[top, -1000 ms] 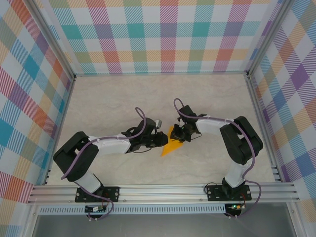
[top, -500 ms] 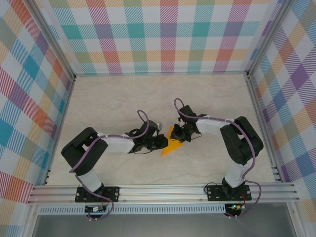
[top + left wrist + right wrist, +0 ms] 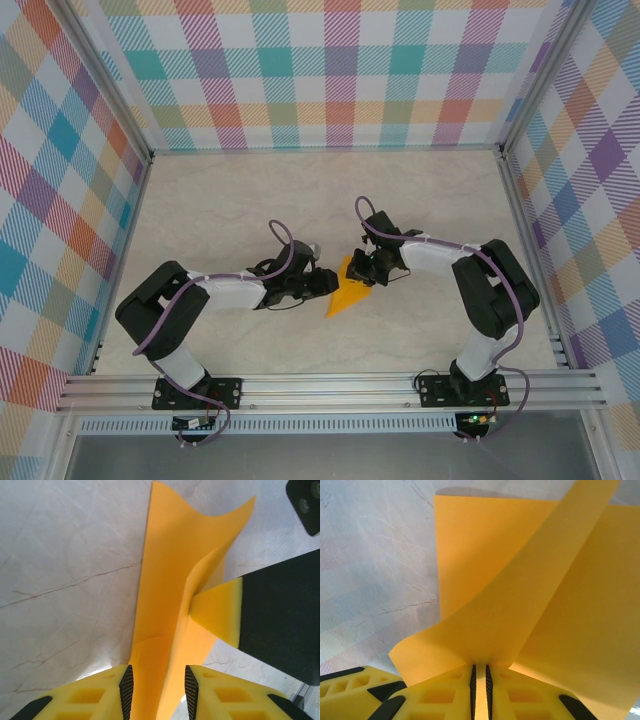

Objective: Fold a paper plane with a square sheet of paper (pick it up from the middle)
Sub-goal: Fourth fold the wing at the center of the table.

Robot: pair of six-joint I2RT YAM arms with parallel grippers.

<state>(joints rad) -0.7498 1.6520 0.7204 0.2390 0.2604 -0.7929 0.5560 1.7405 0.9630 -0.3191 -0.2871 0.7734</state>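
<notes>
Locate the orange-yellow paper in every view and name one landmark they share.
Top external: paper lies at mid-table, between the left gripper and the right gripper.
Left wrist: paper rises from bottom centre to the top edge, passing between the left gripper's parted jaws.
Right wrist: paper fans up and right from the right gripper's pinch at bottom centre.
Shared landmark: the marbled table.
</notes>
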